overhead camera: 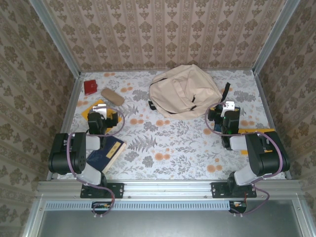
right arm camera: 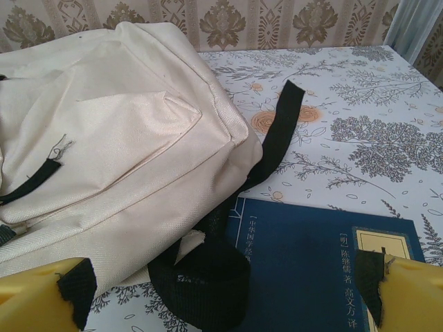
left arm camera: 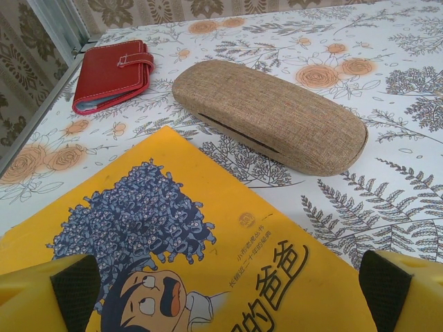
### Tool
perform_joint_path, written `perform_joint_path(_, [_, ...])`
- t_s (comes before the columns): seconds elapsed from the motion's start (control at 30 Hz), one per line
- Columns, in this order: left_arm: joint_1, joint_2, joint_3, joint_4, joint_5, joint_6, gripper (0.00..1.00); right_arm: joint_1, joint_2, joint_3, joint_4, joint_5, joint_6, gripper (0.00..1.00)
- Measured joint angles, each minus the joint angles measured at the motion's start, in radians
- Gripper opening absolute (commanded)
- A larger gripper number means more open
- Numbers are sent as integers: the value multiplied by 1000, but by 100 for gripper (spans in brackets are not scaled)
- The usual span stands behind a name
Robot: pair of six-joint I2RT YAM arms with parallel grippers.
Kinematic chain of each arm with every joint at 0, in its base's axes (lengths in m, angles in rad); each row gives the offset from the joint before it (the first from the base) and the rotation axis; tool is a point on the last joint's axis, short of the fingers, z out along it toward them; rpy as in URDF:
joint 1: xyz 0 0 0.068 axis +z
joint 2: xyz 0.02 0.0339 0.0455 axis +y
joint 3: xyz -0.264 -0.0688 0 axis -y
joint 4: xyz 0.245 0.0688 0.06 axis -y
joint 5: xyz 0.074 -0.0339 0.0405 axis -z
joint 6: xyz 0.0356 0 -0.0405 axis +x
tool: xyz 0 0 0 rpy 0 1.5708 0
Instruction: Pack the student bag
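student bag [overhead camera: 180, 91] lies on floral table [overhead camera: 173, 143]; red wallet [overhead camera: 91, 87], tan case [overhead camera: 112, 97] far left.

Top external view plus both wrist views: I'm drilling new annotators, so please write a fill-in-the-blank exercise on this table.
1. The wallet near the table's far-left corner is ____.
2. The tan glasses case lies just beyond the cartoon-cover book, which is ____.
3. The book beside the student bag, near the right gripper, is dark ____.
4. The left gripper stands ____.
Missing words: red; yellow; blue; open.
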Motion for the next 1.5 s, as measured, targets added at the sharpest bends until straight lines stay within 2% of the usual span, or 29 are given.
perform_joint_path(0.57, [0, -9, 0, -6, -11, 0, 100, 0, -10, 1, -18, 1, 0, 100])
perform_joint_path(0.77, [0, -173, 14, -128, -62, -10, 100, 0, -222, 63, -269, 20, 13, 100])
perform_joint_path(0.9, [0, -284, 92, -283, -72, -56, 100, 0, -333, 213, -519, 45, 95, 100])
perform_joint_path(1.0, [-1, -330, 199, -441, -59, -130, 100, 0, -354, 347, -731, 62, 199, 100])
perform_joint_path(1.13, [-18, -322, 367, -648, -9, -234, 100, 1, -314, 492, -961, 35, 328, 100])
perform_joint_path(1.23, [-78, -268, 478, -755, 27, -286, 100, 30, -237, 577, -1061, -23, 402, 99])
perform_joint_path(1.33, [-156, -188, 554, -832, 60, -316, 100, 111, -125, 658, -1126, -72, 459, 97])
perform_joint_path(1.5, [-268, -48, 641, -920, 83, -355, 97, 279, 100, 809, -1171, -146, 533, 85])
